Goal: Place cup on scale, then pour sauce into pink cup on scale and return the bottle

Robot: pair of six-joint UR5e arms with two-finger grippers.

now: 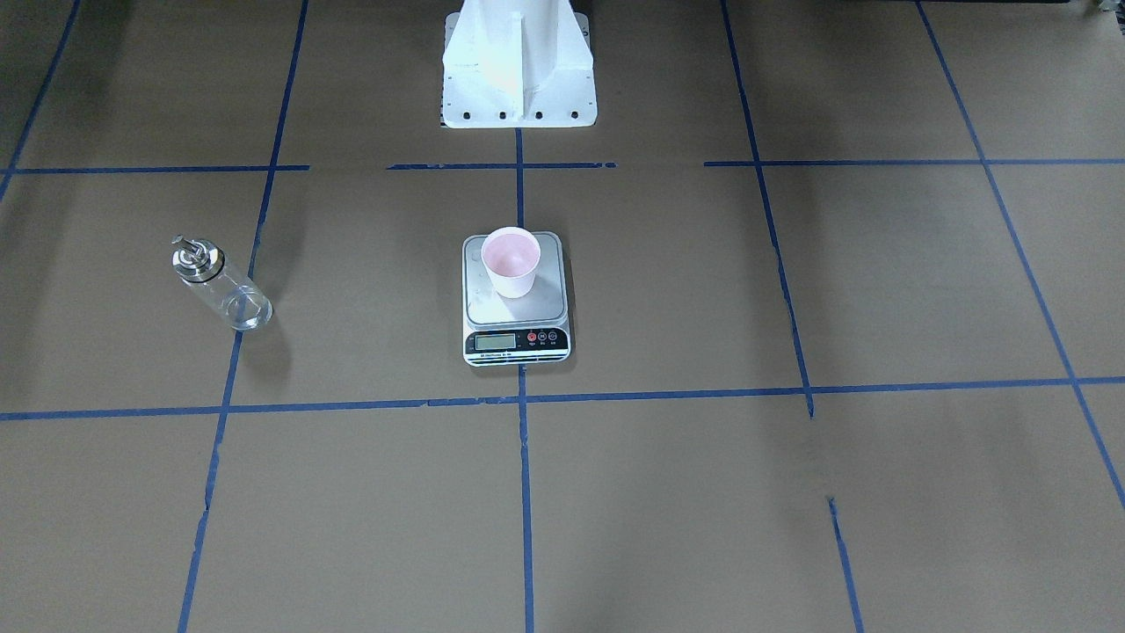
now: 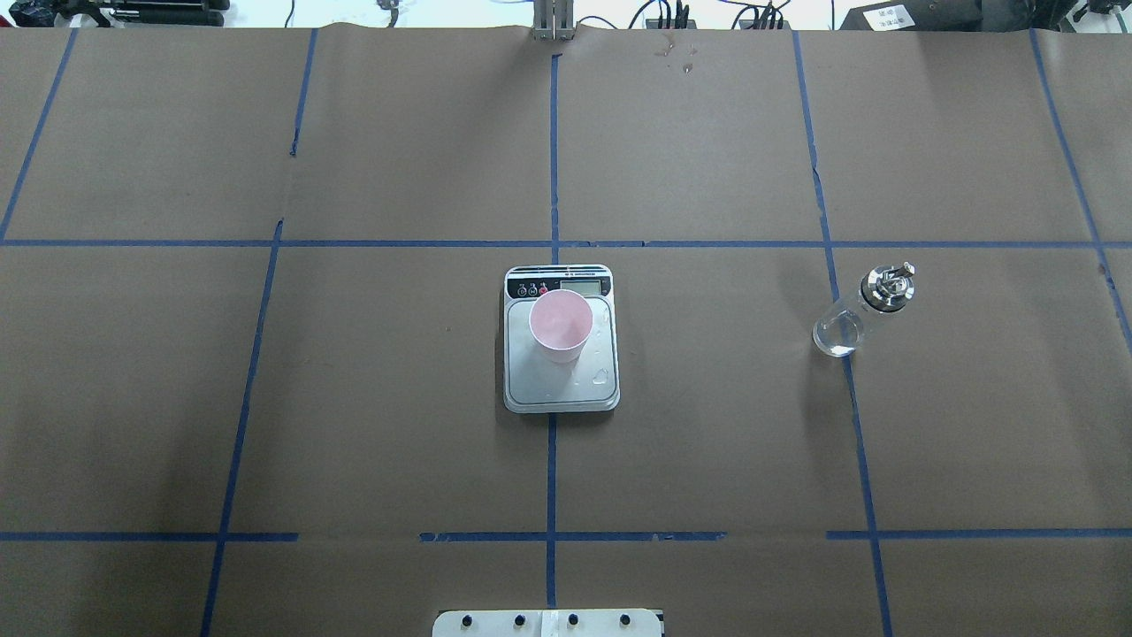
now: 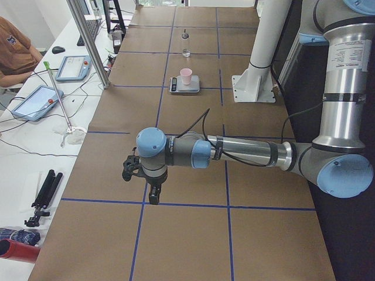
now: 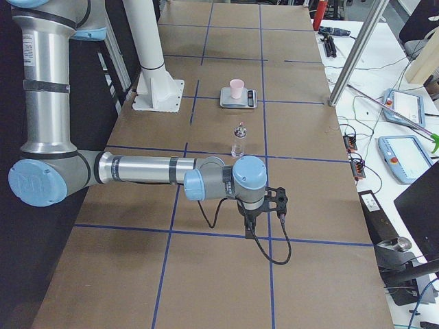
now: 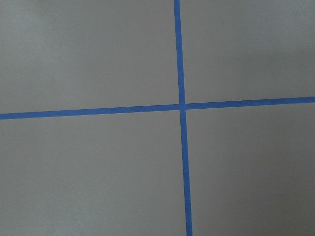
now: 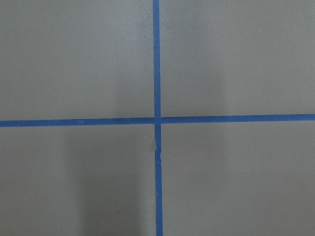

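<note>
The glass bottle [image 2: 862,310] stands upright on the robot's right, well apart from the pink cup [image 2: 560,326] on the scale [image 2: 522,389], and is nearer the right gripper [image 4: 248,229], which is open.

left arm [image 3: 246,153], right arm [image 4: 144,168]: silver tubes, blue joint caps | black cables | white pedestal [image 1: 518,66]
</note>
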